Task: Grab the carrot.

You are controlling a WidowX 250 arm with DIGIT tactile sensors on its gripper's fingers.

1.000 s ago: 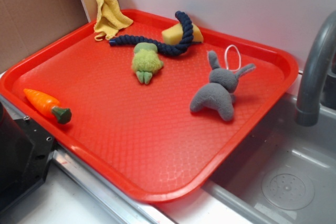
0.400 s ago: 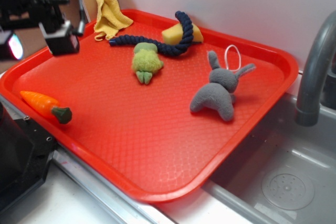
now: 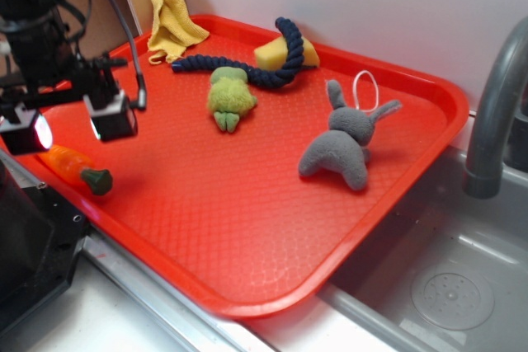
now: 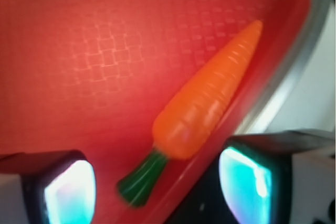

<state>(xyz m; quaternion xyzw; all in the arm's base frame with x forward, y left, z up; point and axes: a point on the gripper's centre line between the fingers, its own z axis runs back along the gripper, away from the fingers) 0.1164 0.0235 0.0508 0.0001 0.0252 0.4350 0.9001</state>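
The orange carrot with its dark green stub lies along the near left rim of the red tray. In the wrist view the carrot runs diagonally, green stub lowest, hard against the tray's rim. My gripper hangs open just above the carrot, one finger on each side of it, not touching. The gripper straddles the green stub in the wrist view, with its lit fingertips wide apart.
On the tray lie a light-green plush toy, a grey plush rabbit, a navy rope, a yellow sponge and a yellow cloth. A sink and grey faucet stand to the right.
The gripper has come into view from the upper left and dropped toward the carrot. The carrot has stayed in place.
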